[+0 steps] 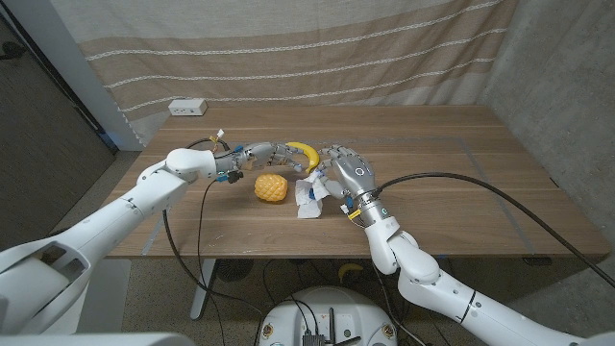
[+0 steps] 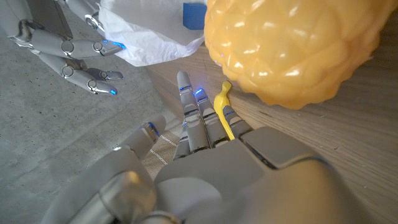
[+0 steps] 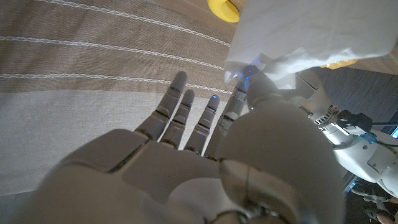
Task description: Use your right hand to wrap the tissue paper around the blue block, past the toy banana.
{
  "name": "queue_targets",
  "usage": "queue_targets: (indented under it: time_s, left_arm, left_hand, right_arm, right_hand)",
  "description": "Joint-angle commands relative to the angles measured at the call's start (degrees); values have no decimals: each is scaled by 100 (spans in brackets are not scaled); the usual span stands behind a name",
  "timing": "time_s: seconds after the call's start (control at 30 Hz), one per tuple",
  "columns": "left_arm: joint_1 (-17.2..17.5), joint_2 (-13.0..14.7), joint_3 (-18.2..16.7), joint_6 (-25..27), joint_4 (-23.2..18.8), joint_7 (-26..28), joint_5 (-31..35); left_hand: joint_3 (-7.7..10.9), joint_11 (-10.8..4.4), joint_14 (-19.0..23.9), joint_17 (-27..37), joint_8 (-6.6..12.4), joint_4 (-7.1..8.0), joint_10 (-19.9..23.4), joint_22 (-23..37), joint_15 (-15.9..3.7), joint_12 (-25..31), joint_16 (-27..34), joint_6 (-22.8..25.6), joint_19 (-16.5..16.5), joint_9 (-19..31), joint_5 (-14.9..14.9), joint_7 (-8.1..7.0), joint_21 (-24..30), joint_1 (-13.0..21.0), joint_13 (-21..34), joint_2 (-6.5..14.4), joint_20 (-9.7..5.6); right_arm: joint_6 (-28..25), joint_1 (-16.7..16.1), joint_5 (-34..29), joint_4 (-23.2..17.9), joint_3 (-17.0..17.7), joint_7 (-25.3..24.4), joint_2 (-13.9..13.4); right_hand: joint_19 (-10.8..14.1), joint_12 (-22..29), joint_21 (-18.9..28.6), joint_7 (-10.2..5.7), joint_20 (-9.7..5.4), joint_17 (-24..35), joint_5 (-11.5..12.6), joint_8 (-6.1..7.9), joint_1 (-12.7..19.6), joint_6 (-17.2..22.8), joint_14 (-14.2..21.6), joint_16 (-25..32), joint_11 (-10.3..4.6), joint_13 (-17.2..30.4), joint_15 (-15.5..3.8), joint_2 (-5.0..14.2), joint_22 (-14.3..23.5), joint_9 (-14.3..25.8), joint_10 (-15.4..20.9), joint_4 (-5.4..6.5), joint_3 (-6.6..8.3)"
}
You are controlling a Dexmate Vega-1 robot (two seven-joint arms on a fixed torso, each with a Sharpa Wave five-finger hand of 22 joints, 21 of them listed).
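The white tissue paper (image 1: 309,197) hangs crumpled from my right hand, and the blue block (image 2: 194,15) peeks out of its folds (image 2: 149,37). My right hand (image 1: 346,173) stands just right of it. In the right wrist view its thumb and nearest finger pinch an edge of the tissue (image 3: 298,37) while the other fingers (image 3: 186,109) stay spread. The toy banana (image 1: 306,151) lies just beyond the tissue. My left hand (image 1: 261,154) reaches toward the banana with straight fingers (image 2: 199,121), and the banana's stem (image 2: 222,109) lies against them.
A yellow bumpy pineapple-like toy (image 1: 272,187) sits left of the tissue, close under my left forearm. A white power strip (image 1: 187,107) lies at the table's far left corner. A striped curtain hangs behind the table.
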Motion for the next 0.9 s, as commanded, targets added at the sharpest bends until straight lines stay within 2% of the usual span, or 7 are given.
queue_targets:
  time_s: [0.03, 0.27, 0.47, 0.9]
  left_arm:
    - [104, 17, -75, 71, -112, -104, -277]
    - [133, 28, -89, 73, -165, -117, -311]
    - [197, 74, -126, 93, -244, -62, -337]
    - [235, 94, -139, 110, -286, -35, -352]
  left_hand:
    - [35, 44, 58, 11, 34, -15, -31, 15, 10, -10, 15, -67, 19, 8, -15, 14, 37, -61, 11, 194, 52]
    - [45, 27, 89, 6, 49, -17, -38, 15, -5, -6, 14, -144, 46, 6, -31, 20, 43, -78, 10, 192, 57]
    - [50, 39, 107, 8, 66, -6, -44, 15, -9, -4, 14, -171, 52, 4, -44, 26, 41, -96, 10, 195, 65]
    - [59, 71, 124, 6, 99, -5, -51, 14, -8, 2, 5, -179, 73, 2, -67, 5, 42, -122, 9, 187, 72]
  right_arm:
    - [65, 193, 473, 521, -160, -397, 464]
    - [4, 327, 633, 669, -311, -238, 549]
    - [-22, 427, 758, 759, -414, -90, 572]
    - [93, 605, 1113, 932, -574, 161, 652]
  right_hand:
    - [206, 242, 93, 101, -400, 339, -100, -39, 160, 57, 647, 481, 21, 188, -1043, 144, 20, -102, 497, -36, 2]
    - [244, 327, 111, 78, -399, 455, -131, -43, 207, 59, 764, 582, 23, 280, -1044, 150, 25, -133, 615, -47, -16]
    - [256, 539, 121, 54, -388, 570, -159, -53, 229, 67, 924, 657, 23, 426, -1038, 145, 28, -170, 920, -39, -37]
    - [317, 762, 155, 52, -338, 754, -203, -94, 229, 13, 1209, 812, 22, 605, -1042, 162, 31, -203, 1178, -19, -75]
